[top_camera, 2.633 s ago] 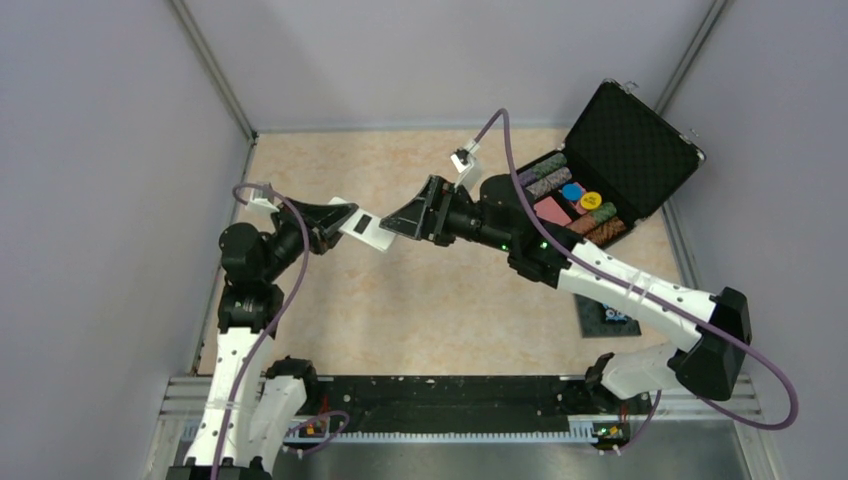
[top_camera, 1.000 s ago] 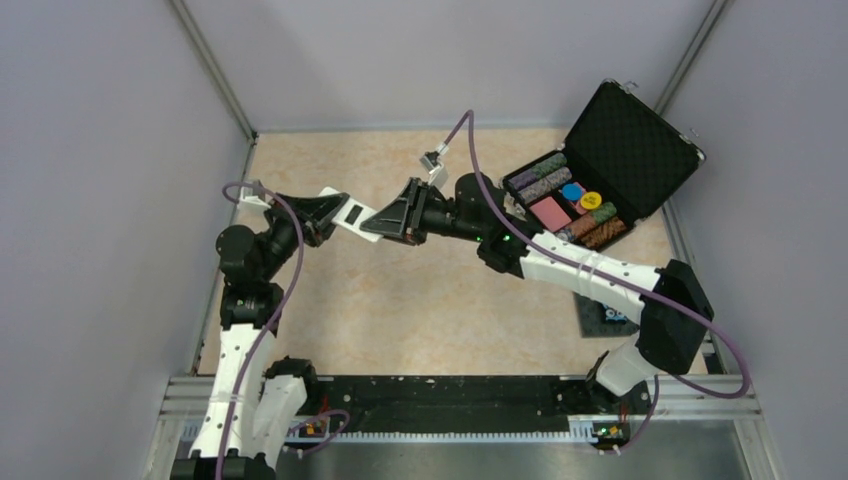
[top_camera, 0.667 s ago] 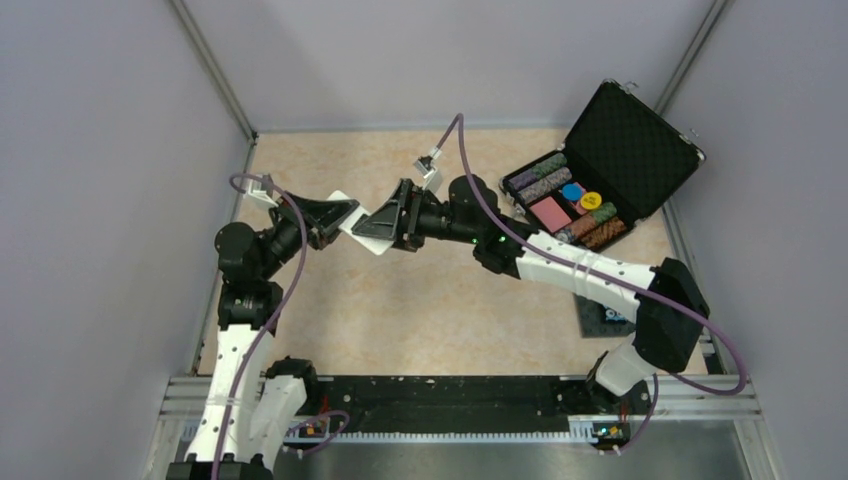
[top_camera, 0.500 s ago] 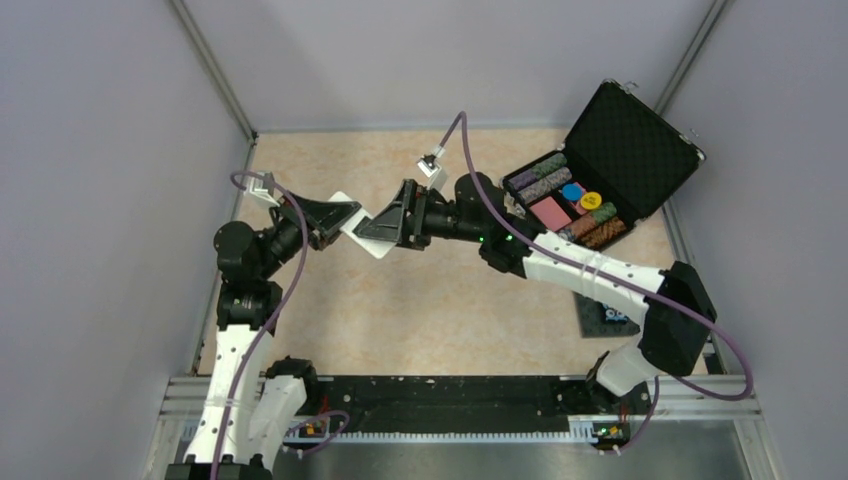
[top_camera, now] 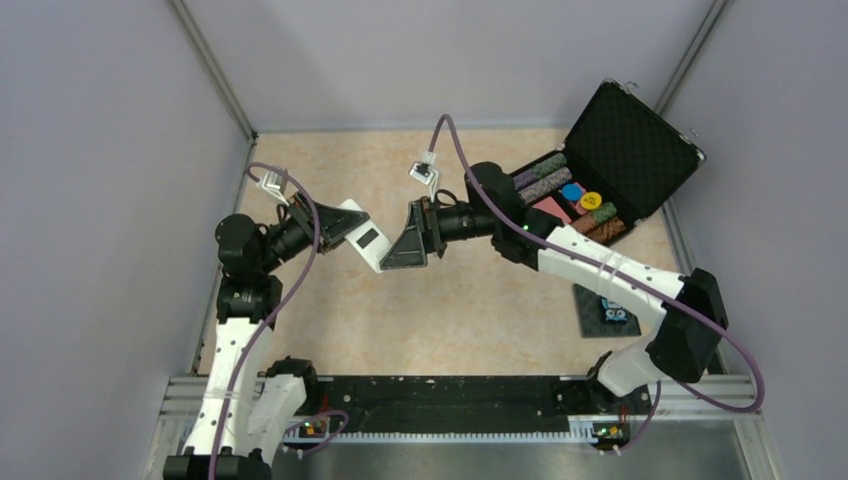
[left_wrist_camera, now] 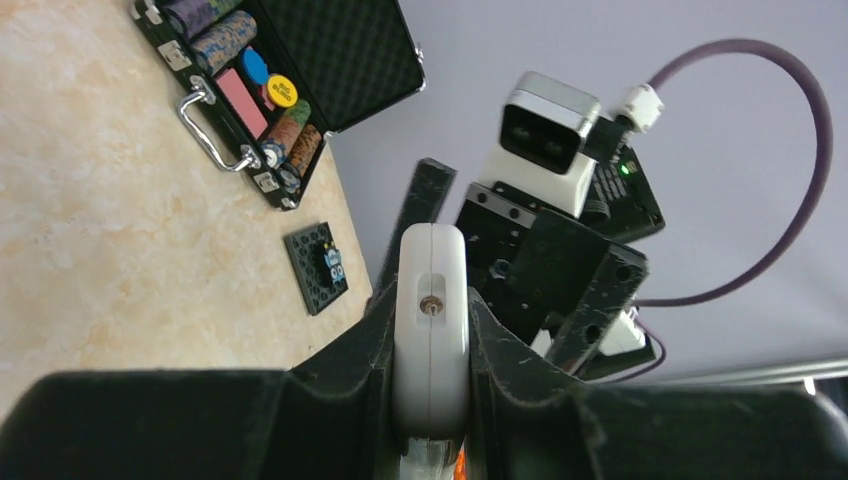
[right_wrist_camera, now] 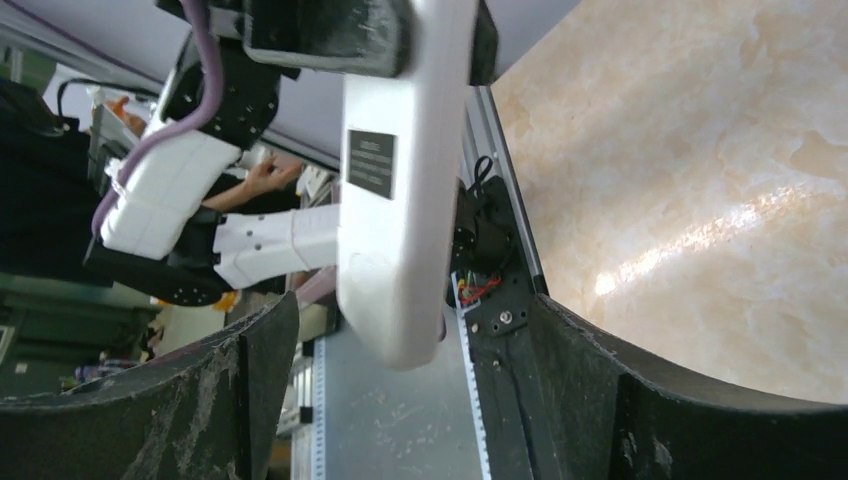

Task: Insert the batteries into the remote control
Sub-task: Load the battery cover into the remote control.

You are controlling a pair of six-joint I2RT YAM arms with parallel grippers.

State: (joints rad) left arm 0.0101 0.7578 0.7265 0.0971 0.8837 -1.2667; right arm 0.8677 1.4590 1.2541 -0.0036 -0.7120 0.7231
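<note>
The remote control [top_camera: 364, 237] is a white handset with a small dark label on its back, held in the air over the table. My left gripper [top_camera: 343, 224] is shut on its far-left end, and the left wrist view shows it edge-on [left_wrist_camera: 430, 320], clamped between both fingers [left_wrist_camera: 365, 350]. My right gripper [top_camera: 392, 258] is open at the remote's other end. In the right wrist view the remote [right_wrist_camera: 400, 200] hangs between the spread fingers [right_wrist_camera: 250, 380], touching neither. The batteries are not in view.
An open black case [top_camera: 600, 170] with poker chips stands at the back right and also shows in the left wrist view [left_wrist_camera: 300, 60]. A black square pad with a blue gadget [top_camera: 608, 312] lies near the right edge. Grey walls enclose the tan table [top_camera: 450, 310].
My right gripper has moved a little nearer, still open at the remote's end. My left gripper has turned the remote a little, with its labelled back still showing.
</note>
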